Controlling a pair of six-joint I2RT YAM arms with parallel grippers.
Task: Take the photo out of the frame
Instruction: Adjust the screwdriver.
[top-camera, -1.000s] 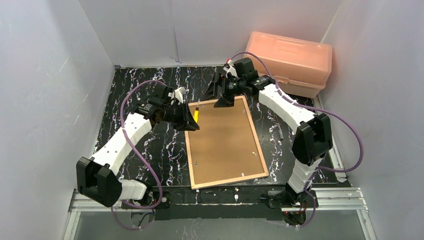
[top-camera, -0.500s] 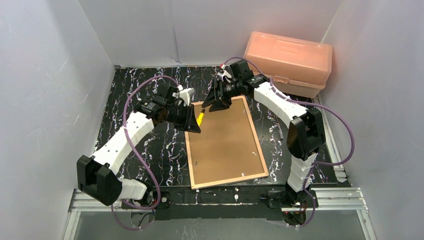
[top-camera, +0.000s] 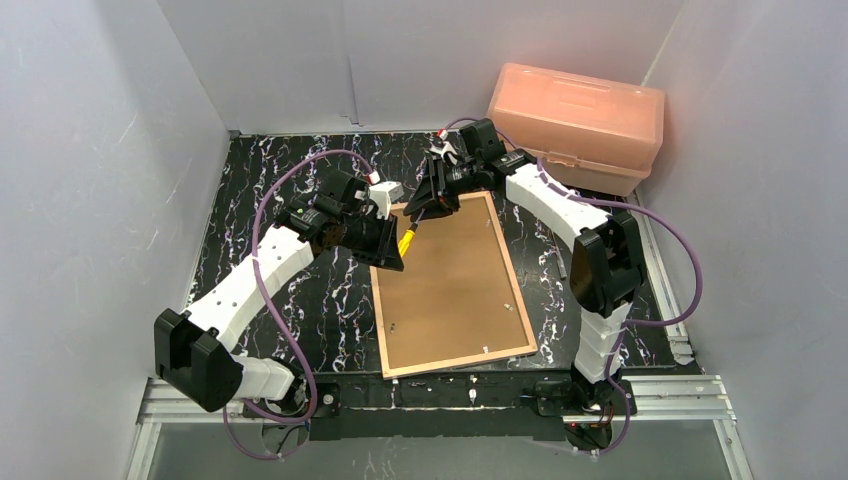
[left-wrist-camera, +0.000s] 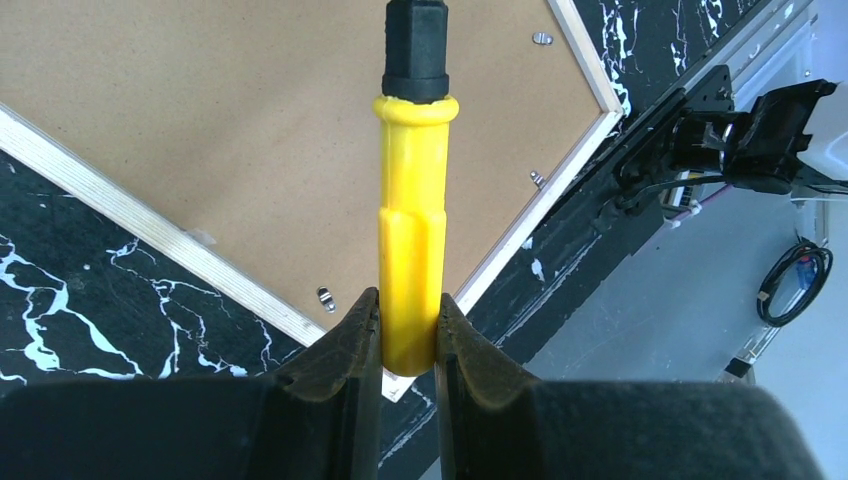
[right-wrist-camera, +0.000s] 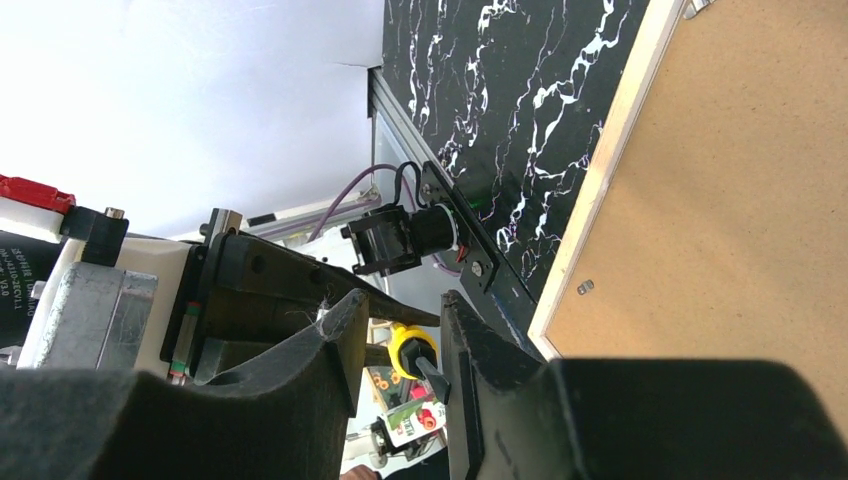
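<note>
The frame lies face down, its light wood edge around a plain brown backing board. The photo is hidden under that board. My left gripper is shut on the yellow handle of a tool, held above the frame's far left corner. The tool's metal shaft points toward my right gripper. In the right wrist view, that gripper stands partly open, its fingers on either side of the tool's metal shaft, with a gap on the left side.
A pink plastic box stands at the back right. Small metal tabs sit along the inside of the frame's edge. The black marbled table ends at metal rails at the near edge; white walls close in on three sides.
My right gripper has moved left toward the tool and its jaws have narrowed round the metal shaft. My left gripper has shifted slightly nearer the near edge with the tool.
</note>
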